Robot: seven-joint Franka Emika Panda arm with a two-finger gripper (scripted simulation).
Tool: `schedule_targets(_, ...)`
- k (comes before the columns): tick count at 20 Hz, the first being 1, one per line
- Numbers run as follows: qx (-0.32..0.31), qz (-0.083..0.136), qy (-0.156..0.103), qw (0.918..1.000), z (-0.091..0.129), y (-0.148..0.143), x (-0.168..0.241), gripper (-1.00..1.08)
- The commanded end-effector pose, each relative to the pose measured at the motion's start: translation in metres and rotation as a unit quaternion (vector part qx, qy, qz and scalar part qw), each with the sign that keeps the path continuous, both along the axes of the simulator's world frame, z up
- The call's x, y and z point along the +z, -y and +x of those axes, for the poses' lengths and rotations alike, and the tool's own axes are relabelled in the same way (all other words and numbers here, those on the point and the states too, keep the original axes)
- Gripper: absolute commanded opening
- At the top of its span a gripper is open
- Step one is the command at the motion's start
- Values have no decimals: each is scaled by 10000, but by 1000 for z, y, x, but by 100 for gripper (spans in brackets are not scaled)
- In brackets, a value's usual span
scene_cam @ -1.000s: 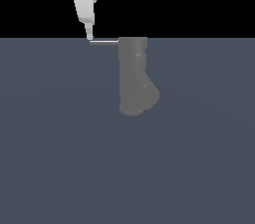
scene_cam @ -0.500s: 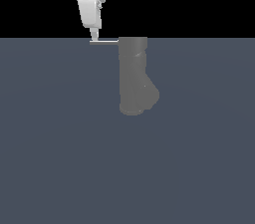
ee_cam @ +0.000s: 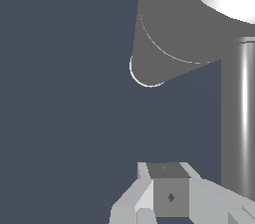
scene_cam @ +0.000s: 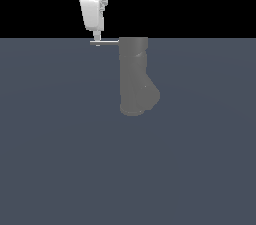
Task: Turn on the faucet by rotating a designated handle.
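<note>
Gripper (scene_cam: 97, 37) hangs nose-down at the outer tip of the handle (scene_cam: 105, 42), its white tapered end meeting the rod from above in the exterior view; whether its jaws are apart, together or pinching the rod I cannot tell, since from that side only one slim profile shows and the wrist view cuts the fingers off at the frame's edge. From the gripper, the faucet (scene_cam: 135, 76) lies toward the exterior view's right, and the handle bridges the two: a thin light-grey rod running level, its long axis pointing straight from the gripper's tip to the top end of the dark cylinder. That cylinder stands with its long axis up and down in the exterior view, at right angles to the handle, and its bulging spout stub angles off low on the side away from the gripper. It rests on the flat slate-blue tabletop (scene_cam: 60, 159). Because the gripper sits at the rod's free end, well out from the faucet body, a sideways push there should swing the handle about the cylinder's axis, in my judgement. In the wrist view the faucet (ee_cam: 174, 34) fills one corner, with the handle (ee_cam: 239, 118) a shiny bar beside it. Count: one arm, one gripper, one faucet, one handle.
</note>
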State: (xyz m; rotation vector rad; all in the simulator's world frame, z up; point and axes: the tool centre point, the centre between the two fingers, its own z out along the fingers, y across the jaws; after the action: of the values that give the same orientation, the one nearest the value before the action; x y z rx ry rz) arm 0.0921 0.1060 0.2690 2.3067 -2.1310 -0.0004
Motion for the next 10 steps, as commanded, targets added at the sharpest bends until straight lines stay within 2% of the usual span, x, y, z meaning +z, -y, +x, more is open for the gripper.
schedule_targets(1, 0, 0, 2, 10000, -6, 1, 0, -100)
schedule_targets(10, 0, 0, 2, 10000, -29, 4, 0, -100)
